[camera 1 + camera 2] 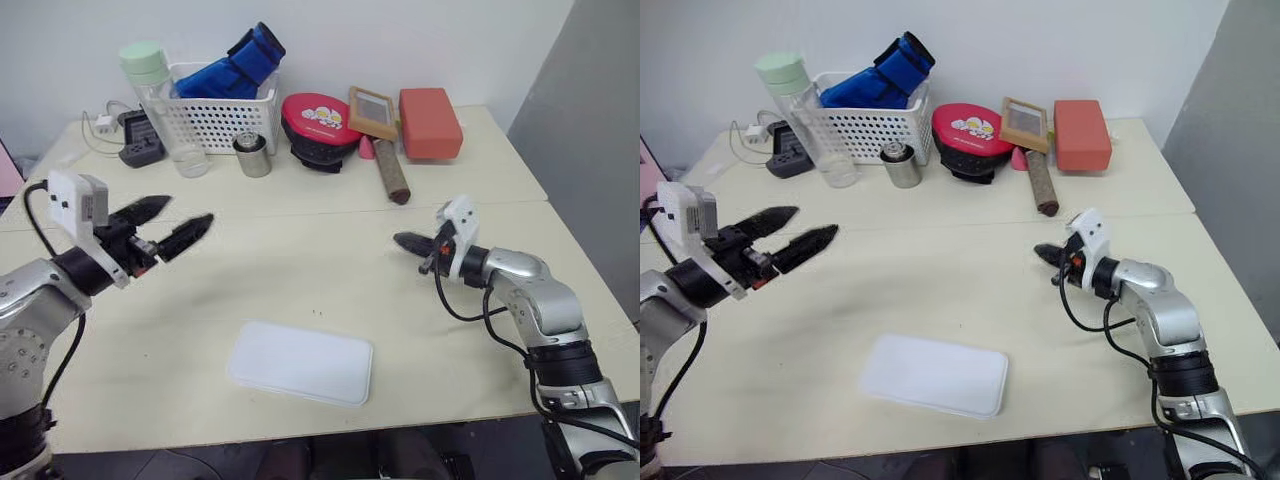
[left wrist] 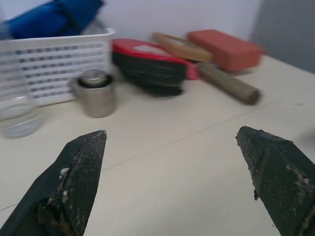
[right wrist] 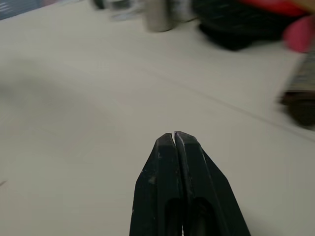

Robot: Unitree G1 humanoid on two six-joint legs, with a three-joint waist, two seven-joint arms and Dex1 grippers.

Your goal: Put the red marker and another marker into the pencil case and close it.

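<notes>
Pencil case (image 1: 301, 362) lies shut, flat on table (image 1: 300, 270) near front edge, between my arms; my left gripper (image 1: 170, 225) spread wide, my right gripper (image 1: 408, 242) pinched closed, empty. Risk: prying shut lid one-handed may skid case off edge

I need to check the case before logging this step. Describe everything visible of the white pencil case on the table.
The flat white plastic pencil case is a rounded-cornered rectangle with a smooth, plain top, and it lies closed, lid down. It rests flat on the pale beige table near the front edge, slightly skewed to that edge, between the two arms. Nothing touches it but the table: the left gripper with open fingers and the right gripper with shut fingers are both apart from it. No marker shows on or beside it.
</notes>
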